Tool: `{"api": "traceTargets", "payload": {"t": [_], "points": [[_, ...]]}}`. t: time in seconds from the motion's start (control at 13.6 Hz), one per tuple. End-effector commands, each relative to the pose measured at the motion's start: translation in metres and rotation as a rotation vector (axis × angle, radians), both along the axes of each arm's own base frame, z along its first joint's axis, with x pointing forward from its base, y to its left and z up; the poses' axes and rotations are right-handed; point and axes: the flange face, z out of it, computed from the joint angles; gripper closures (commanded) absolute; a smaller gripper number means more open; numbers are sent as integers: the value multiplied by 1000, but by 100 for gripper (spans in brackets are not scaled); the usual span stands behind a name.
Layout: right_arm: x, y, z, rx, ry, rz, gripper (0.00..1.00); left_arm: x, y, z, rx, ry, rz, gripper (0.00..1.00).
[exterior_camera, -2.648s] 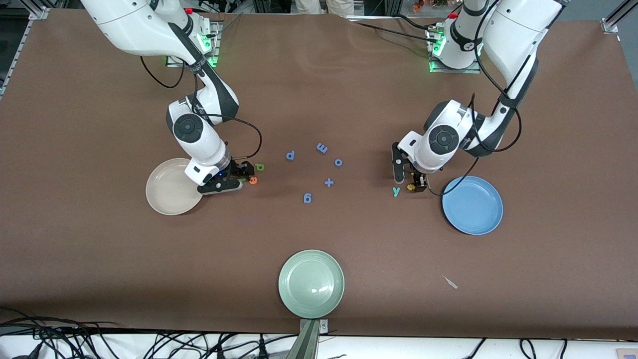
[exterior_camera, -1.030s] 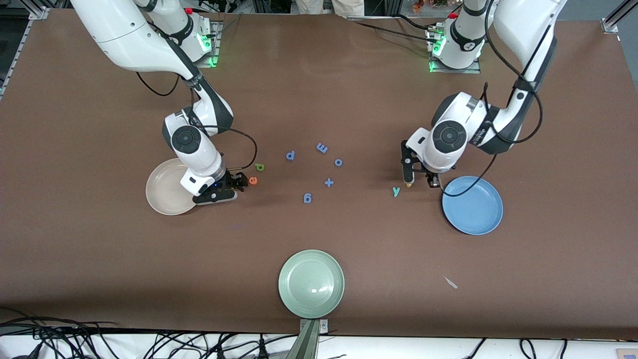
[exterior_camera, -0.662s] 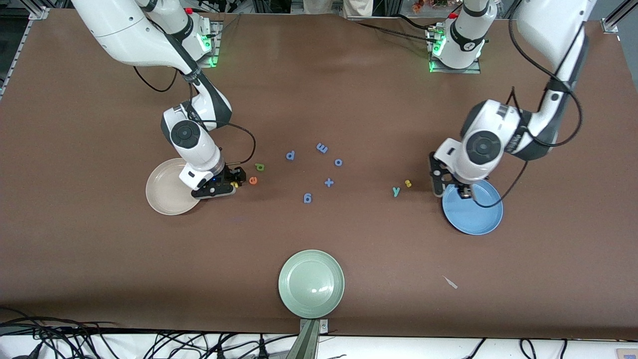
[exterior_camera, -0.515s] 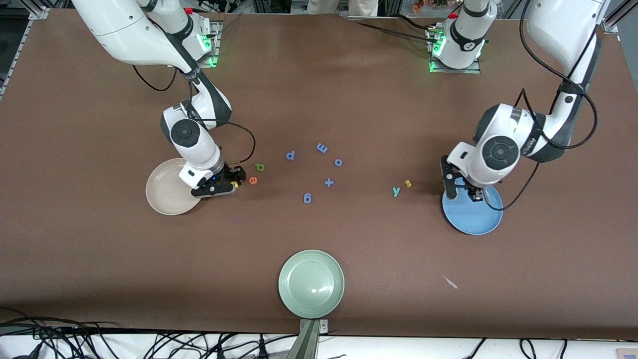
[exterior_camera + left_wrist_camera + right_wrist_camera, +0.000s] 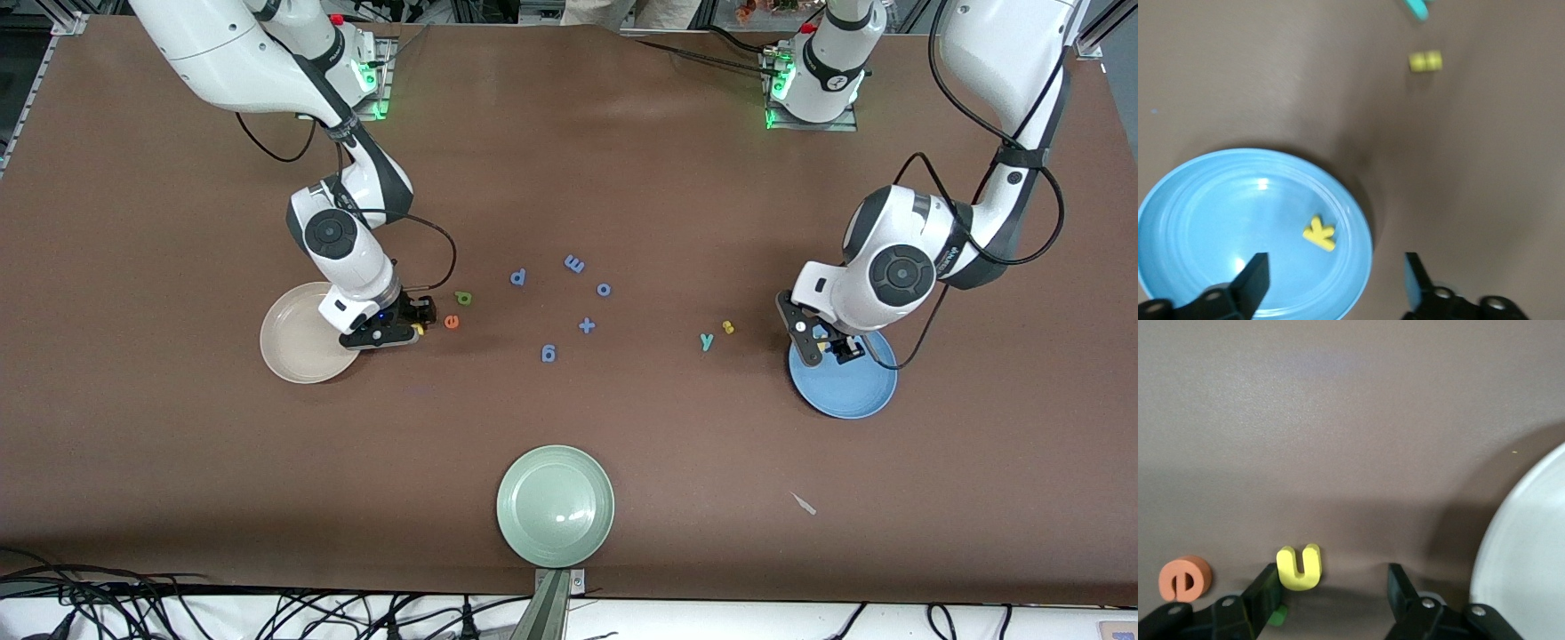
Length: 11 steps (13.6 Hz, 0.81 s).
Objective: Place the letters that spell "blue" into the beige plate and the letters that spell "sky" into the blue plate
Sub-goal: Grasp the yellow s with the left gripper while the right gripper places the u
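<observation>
My left gripper (image 5: 827, 347) (image 5: 1335, 277) hangs open over the rim of the blue plate (image 5: 849, 387) (image 5: 1218, 220). A yellow "k" (image 5: 1319, 233) lies in that plate. The yellow "s" (image 5: 728, 327) (image 5: 1425, 61) and teal "y" (image 5: 707, 340) lie on the table beside the plate, toward the middle. My right gripper (image 5: 420, 323) (image 5: 1331, 587) is low at the table next to the beige plate (image 5: 298, 342) (image 5: 1531, 560). Its jaws stand open, with the yellow "u" (image 5: 417, 330) (image 5: 1299, 567) against one finger. A light green bit (image 5: 1277, 615) shows under that finger. The orange "e" (image 5: 452, 322) (image 5: 1185, 577) and green "b" (image 5: 462, 298) lie close by.
Several all-blue letters (image 5: 548, 354) lie scattered at the table's middle. A pale green plate (image 5: 555, 505) sits near the front edge. A small white scrap (image 5: 805, 504) lies nearer the front camera than the blue plate.
My left gripper swung from beside the "y" and "s" to over the blue plate and opened, dropping the "k" into it. My right gripper barely shifted; its jaws narrowed beside the "u".
</observation>
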Motion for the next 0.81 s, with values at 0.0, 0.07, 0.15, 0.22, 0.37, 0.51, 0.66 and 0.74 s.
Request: {"api": "traceTargets", "payload": {"t": [0.0, 0.07, 0.15, 0.22, 0.37, 0.51, 0.66, 0.74], "points": [[-5, 6, -10, 5, 4, -6, 37, 5, -17, 11, -3, -34, 252, 0], [-2, 8, -8, 8, -1, -2, 40, 2, -33, 12, -1, -39, 327, 0], [-1, 8, -9, 9, -2, -3, 44, -1, -44, 11, 2, -42, 387, 0], [1, 11, -8, 12, -4, -3, 48, -5, -54, 11, 8, -45, 452, 0], [4, 13, -8, 15, -8, -3, 53, -11, -72, 9, 17, -54, 603, 0], [4, 14, -8, 16, -10, -5, 58, -9, -81, 3, 1, -87, 765, 0], [4, 13, -8, 15, -8, -5, 65, -16, -92, -9, 14, -84, 922, 0], [5, 13, -8, 16, -10, -6, 67, -19, -95, -12, 29, -85, 1004, 0]]}}
